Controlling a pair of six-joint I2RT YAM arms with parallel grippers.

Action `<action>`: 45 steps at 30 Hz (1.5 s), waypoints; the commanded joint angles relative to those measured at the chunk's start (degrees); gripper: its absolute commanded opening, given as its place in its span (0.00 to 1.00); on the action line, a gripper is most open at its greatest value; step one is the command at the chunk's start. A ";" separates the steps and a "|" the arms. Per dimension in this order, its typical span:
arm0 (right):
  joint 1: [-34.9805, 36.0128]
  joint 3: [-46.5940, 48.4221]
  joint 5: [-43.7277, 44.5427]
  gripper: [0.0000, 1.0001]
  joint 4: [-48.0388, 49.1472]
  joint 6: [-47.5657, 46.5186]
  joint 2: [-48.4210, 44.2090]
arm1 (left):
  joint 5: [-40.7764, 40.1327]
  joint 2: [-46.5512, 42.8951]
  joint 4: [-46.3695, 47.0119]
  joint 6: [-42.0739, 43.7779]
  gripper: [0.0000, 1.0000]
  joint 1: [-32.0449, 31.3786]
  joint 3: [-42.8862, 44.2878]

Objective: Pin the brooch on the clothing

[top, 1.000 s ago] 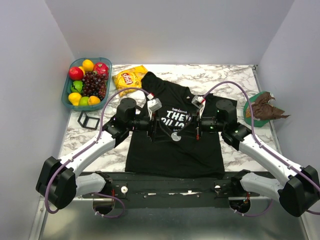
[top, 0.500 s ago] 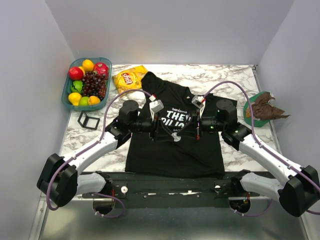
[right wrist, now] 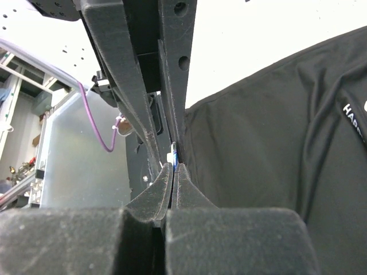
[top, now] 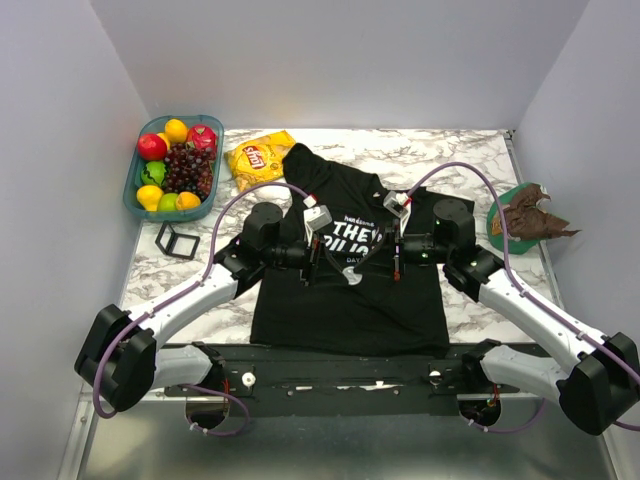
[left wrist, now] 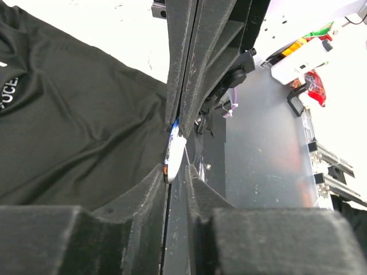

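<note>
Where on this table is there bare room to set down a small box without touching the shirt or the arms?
Bare marble lies along the back edge, between the chip bag and the green dish. A smaller patch sits at front left, between the black frame and the T-shirt. The middle is crowded: both grippers sit over the shirt. The fruit tray fills the back-left corner.

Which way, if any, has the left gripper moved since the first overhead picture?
Yes. The left gripper has shifted slightly toward the front of the table.
</note>
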 commanded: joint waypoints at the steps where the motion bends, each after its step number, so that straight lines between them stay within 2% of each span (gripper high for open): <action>1: 0.33 0.91 -0.81 0.01 1.47 0.11 -0.94 | 0.55 0.36 -0.26 0.63 0.25 -0.86 1.64; 4: 0.33 0.83 -0.64 0.01 1.38 0.11 -0.94 | 0.55 0.45 -0.44 0.72 0.21 -0.95 1.64; 7: 0.33 0.74 0.15 0.01 1.47 0.02 -0.85 | 0.55 0.44 -0.44 0.81 0.11 -1.13 1.64; 8: 0.33 0.65 0.33 0.01 1.47 -0.07 -0.85 | 0.55 0.45 -0.53 0.98 0.05 -1.13 1.64; 10: 0.33 0.56 0.94 0.01 1.47 -0.07 -0.94 | 0.20 0.36 -0.88 1.16 0.01 -1.13 1.73; 15: 0.33 0.21 2.61 0.01 1.38 -0.59 -0.59 | -1.64 -0.52 -1.05 2.04 0.00 -1.30 1.64; 18: 0.24 0.30 7.35 0.01 0.33 -0.59 -1.55 | -6.90 -0.44 -3.07 2.39 0.00 -1.22 2.08; 20: -0.02 1.61 13.49 0.08 -3.35 -1.38 -2.08 | -11.03 0.44 -7.28 3.09 0.00 -1.30 3.83; 21: -0.55 2.14 15.34 0.12 -5.54 -1.65 -2.17 | -16.88 1.84 -8.86 3.27 0.00 -1.48 4.71; 22: -0.99 2.49 18.41 0.23 -6.52 -1.82 -2.26 | -19.29 2.72 -11.66 3.36 0.00 -1.39 6.37; 25: -2.48 3.90 26.31 0.47 -10.21 -1.83 -2.78 | -30.10 6.24 -13.62 1.26 0.00 -1.83 9.10; 29: -4.68 5.13 36.61 0.65 -15.05 0.18 -3.92 | -38.98 11.42 -14.67 -2.70 0.00 -2.97 13.49; 30: -5.55 5.31 39.15 0.67 -16.79 0.81 -4.19 | -41.35 12.82 -15.63 -2.80 0.00 -3.67 14.81; 31: -5.56 5.57 45.62 0.69 -17.94 1.25 -4.54 | -45.12 15.80 -17.91 -2.45 0.00 -4.89 18.04; 33: -5.74 5.83 51.98 0.69 -20.84 2.48 -5.16 | -48.48 19.15 -20.20 -0.87 0.00 -6.48 21.48; 34: -5.65 5.66 57.84 0.70 -21.29 2.74 -5.59 | -49.80 22.30 -21.95 -0.43 0.00 -8.06 24.63; 37: -5.65 4.09 62.98 0.70 -21.82 3.71 -8.31 | -54.37 27.84 -24.68 0.89 0.00 -9.91 30.79; 42: -5.65 1.27 66.06 0.70 -21.65 5.03 -13.94 | -64.29 35.41 -30.40 4.41 0.00 -13.25 40.56; 45: -5.65 -0.31 67.39 0.71 -21.30 5.03 -17.89 | -67.20 39.90 -33.22 5.73 0.00 -13.78 46.01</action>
